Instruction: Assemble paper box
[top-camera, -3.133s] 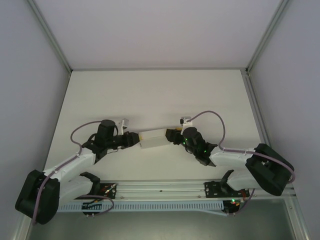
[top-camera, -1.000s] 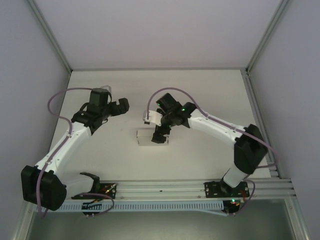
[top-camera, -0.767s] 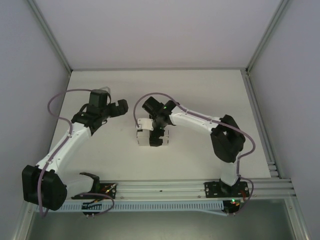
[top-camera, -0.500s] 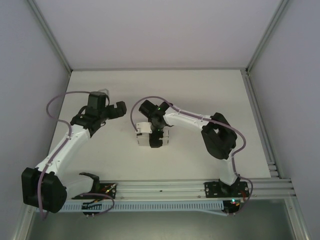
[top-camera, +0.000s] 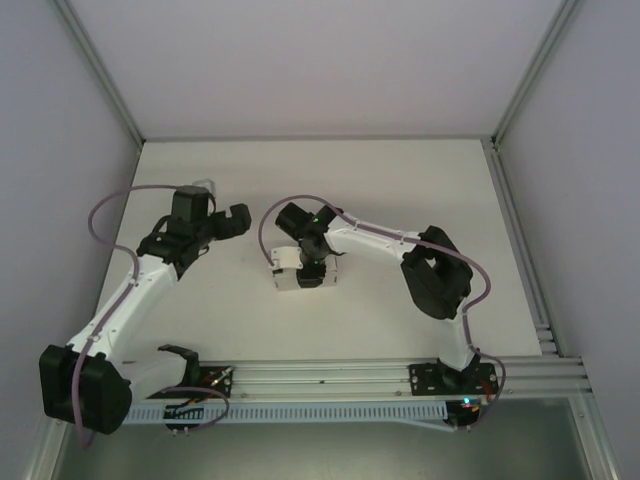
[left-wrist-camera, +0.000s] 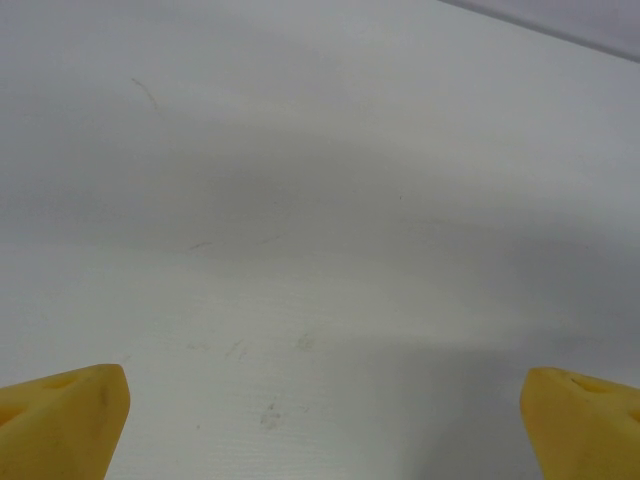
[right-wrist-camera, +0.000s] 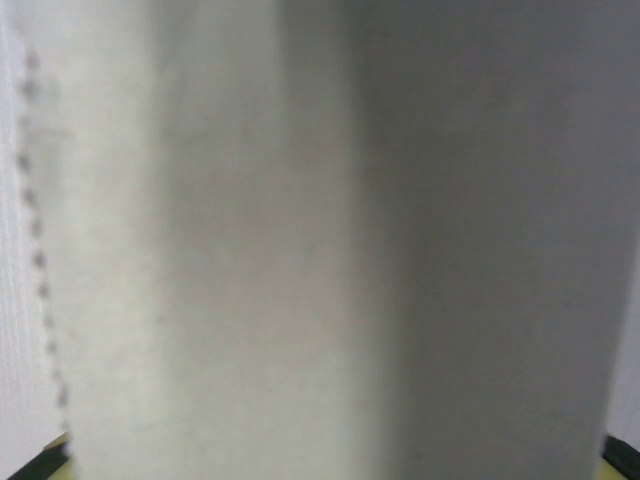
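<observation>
The paper box (top-camera: 328, 274) lies on the white table (top-camera: 400, 190), a little left of the middle and nearer to the arms than to the far wall; it looks like a small closed pale block, its long side running left to right.

The right gripper (top-camera: 308, 270) comes down on the box from above, over its middle. From the right wrist the box (right-wrist-camera: 300, 250) is very close and blurred; a dotted line runs down its left edge. A sliver of a yellow finger (right-wrist-camera: 58, 446) shows at each lower corner, one on each side of the box. The jaws stand partly open with the box between them, but I cannot tell if they press on it.

The left gripper (top-camera: 238, 220) hangs to the left of the box, well apart from it; it points toward the right. From the left wrist its yellow fingertips (left-wrist-camera: 65, 415) sit at the two lower corners - the jaws are wide open and hold nothing; between them is only bare table (left-wrist-camera: 320, 200) with faint scratches.
</observation>
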